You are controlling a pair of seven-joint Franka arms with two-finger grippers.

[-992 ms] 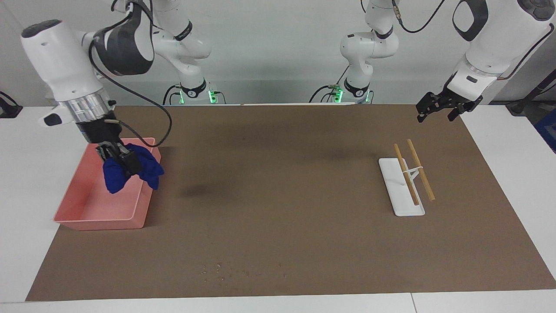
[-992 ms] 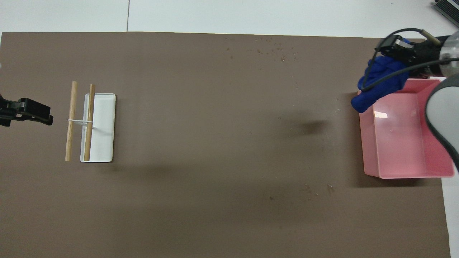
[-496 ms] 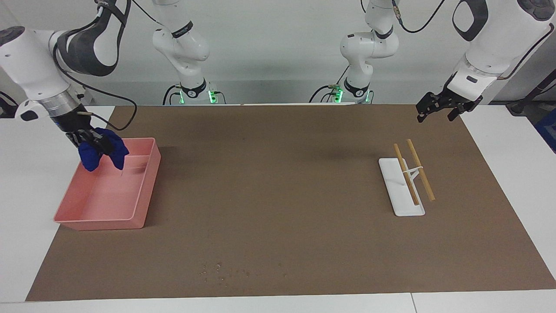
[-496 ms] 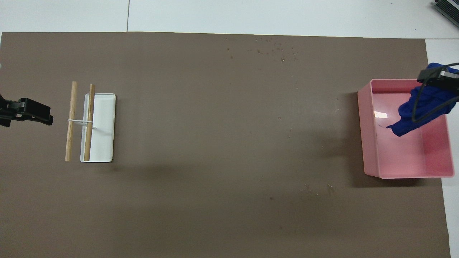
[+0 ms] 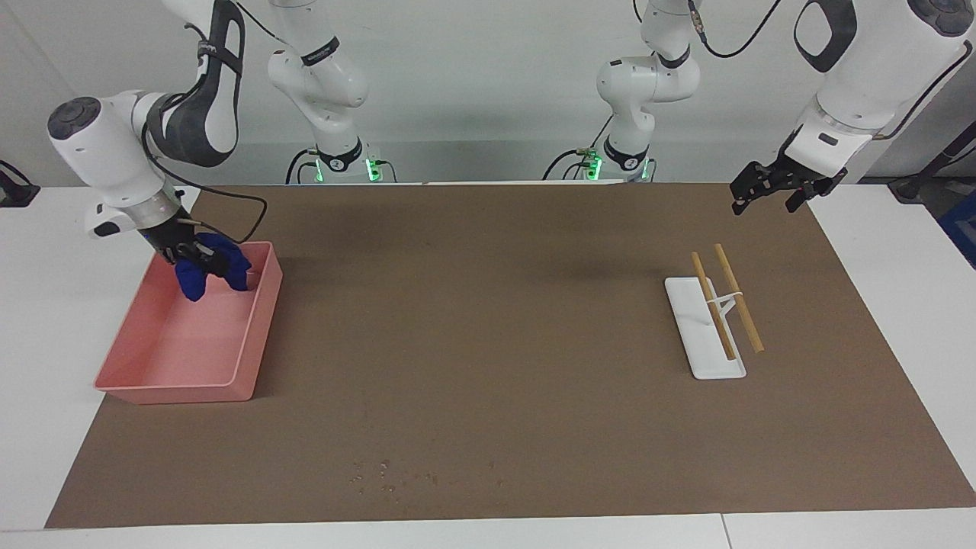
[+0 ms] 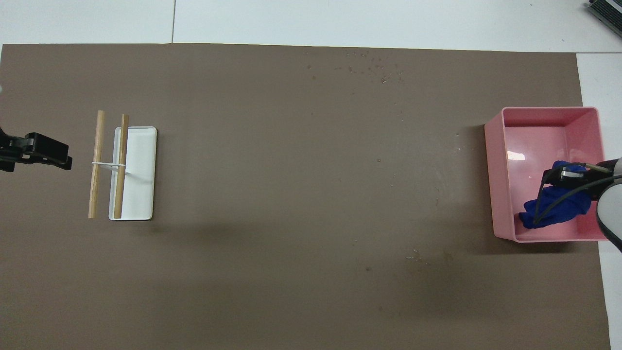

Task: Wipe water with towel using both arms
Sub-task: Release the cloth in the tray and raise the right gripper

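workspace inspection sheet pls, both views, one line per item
surface: brown mat on white table.
job's things: water droplets on mat edge farthest from robots; blue towel in pink bin.
clutter: white stand with two wooden bars.
grippers: right end effector shut on towel, over bin; left end effector open, waiting.
cables: black cable at right wrist.
surroundings: green lights behind table; dark device off the mat.
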